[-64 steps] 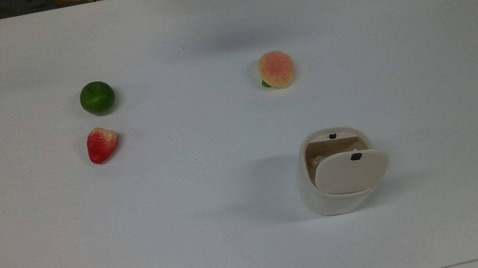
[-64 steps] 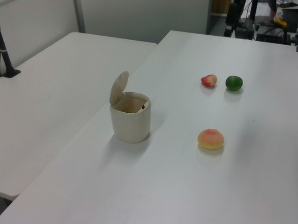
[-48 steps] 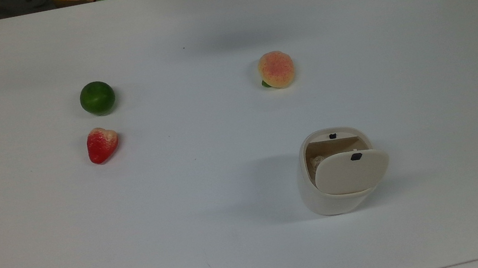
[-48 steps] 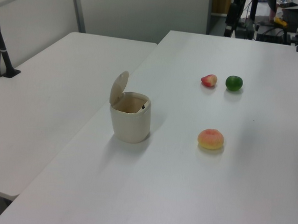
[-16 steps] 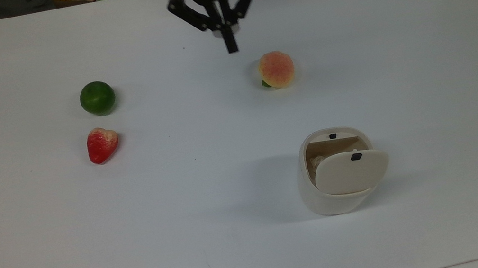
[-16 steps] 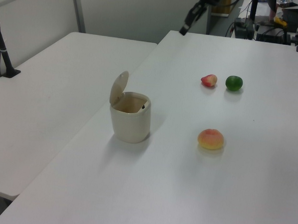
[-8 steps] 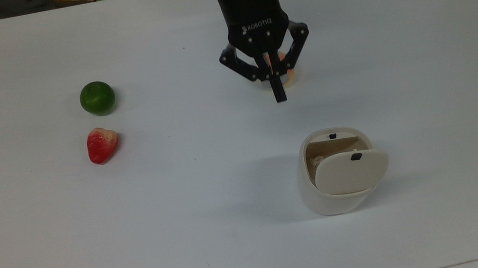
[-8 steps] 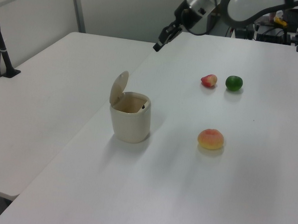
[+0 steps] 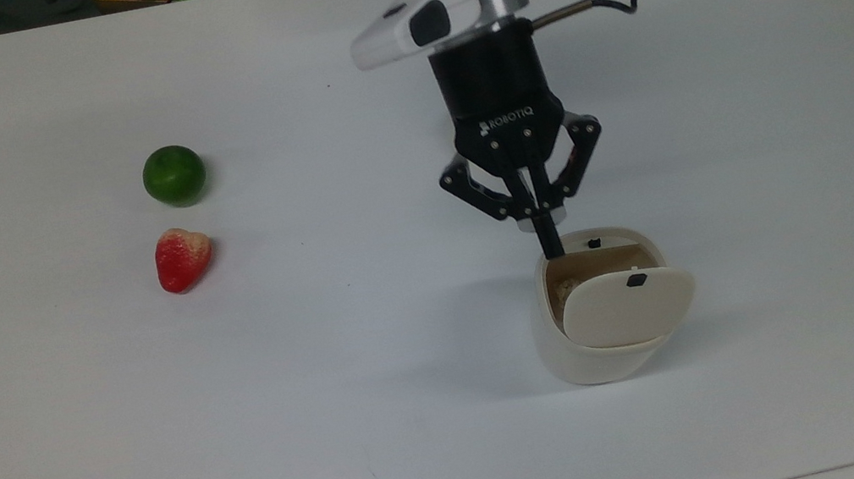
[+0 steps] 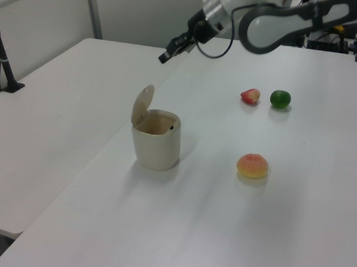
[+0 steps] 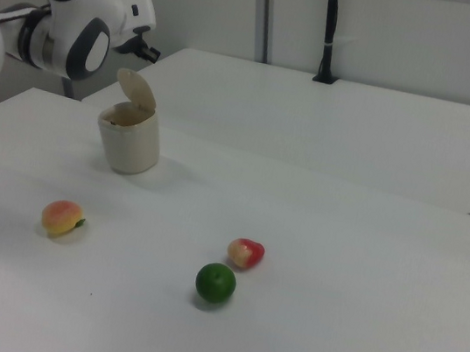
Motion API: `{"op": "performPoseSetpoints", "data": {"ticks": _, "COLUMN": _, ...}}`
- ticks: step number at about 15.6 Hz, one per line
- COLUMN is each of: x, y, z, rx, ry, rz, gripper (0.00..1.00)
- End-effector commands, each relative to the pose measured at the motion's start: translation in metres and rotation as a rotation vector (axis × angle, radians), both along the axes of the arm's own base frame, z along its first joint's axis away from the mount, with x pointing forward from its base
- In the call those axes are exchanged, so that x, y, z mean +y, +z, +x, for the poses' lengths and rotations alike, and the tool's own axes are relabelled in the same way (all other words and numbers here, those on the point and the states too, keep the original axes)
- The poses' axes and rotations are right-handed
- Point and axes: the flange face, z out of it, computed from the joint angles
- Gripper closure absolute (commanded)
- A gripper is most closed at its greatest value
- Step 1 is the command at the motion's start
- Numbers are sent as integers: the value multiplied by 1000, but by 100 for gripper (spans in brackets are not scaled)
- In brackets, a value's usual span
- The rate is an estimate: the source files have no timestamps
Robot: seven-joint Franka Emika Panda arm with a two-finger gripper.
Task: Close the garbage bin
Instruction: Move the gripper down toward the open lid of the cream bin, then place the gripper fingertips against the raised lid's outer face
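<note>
Cream-white plastic marks the garbage bin [image 9: 581, 344], which stands right of centre in the lower half of the top view on the white worktop [image 9: 78, 415]. Its lid [image 9: 628, 307] is tipped up on its hinge, leaving the mouth uncovered, with a small black tab [image 9: 636, 280] near the lid's upper edge. In the left view the bin [image 10: 156, 145] sits left of centre with the lid [image 10: 142, 105] standing nearly upright.

The black gripper [image 9: 547, 242] hangs above the bin's far rim in the top view (its two fingers pressed together into one thin point, holding nothing). In the left view it [image 10: 164, 58] is well above the bin, near the top of the frame.

A green lime [image 9: 174, 176] and a red strawberry [image 9: 181, 258] lie close together at the top view's left, well apart from the bin. A peach [image 10: 252, 166] rests at the left view's right, near the bin.
</note>
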Motion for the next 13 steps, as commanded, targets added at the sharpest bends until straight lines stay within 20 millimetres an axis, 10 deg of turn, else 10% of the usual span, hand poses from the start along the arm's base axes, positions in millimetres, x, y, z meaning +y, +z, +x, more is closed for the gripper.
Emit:
{"op": "performPoseSetpoints", "data": {"ticks": 1, "x": 22, "y": -11, "z": 8, "rx": -72, "ry": 9, "rz": 1, "gripper": 100}}
{"op": "performPoseSetpoints", "data": {"ticks": 13, "x": 32, "y": -51, "z": 16, "rx": -124, "ry": 8, "rz": 6, "gripper": 100}}
